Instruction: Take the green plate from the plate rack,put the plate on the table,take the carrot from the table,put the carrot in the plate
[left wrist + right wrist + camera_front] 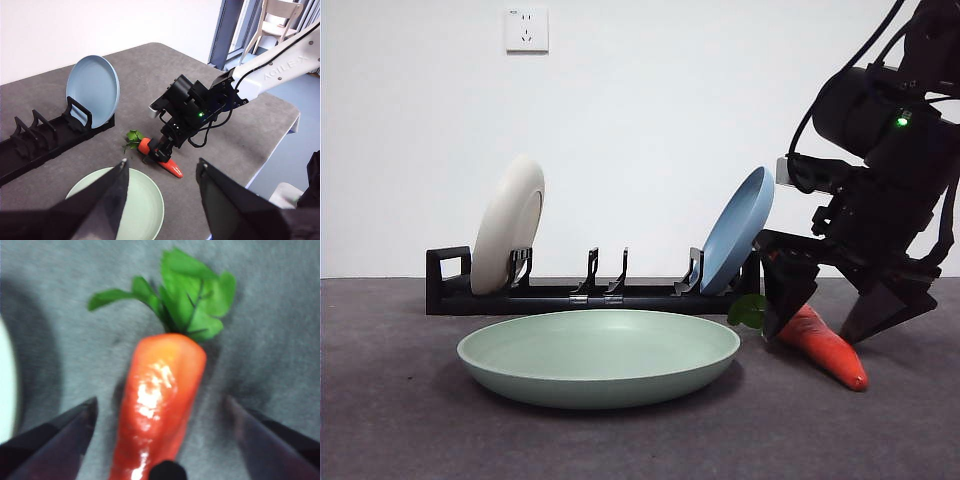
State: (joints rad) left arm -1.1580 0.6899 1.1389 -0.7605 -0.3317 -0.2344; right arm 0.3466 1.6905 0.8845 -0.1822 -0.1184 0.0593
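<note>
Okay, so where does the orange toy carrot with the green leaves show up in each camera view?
Front view: the orange-red tapered toy carrot lies on the dark grey table at the lower right, between the right claw's open jaws.
Left wrist view: it lies at the centre, under the right claw, beyond the pale mint-green round plate.
Right wrist view: it fills the centre, large.
Shared landmark: its green leaf tuft.

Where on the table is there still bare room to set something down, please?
Bare table lies in front of the green plate and beside it below the cream-white plate. It is crowded where the right gripper straddles the carrot, near the blue plate.
</note>
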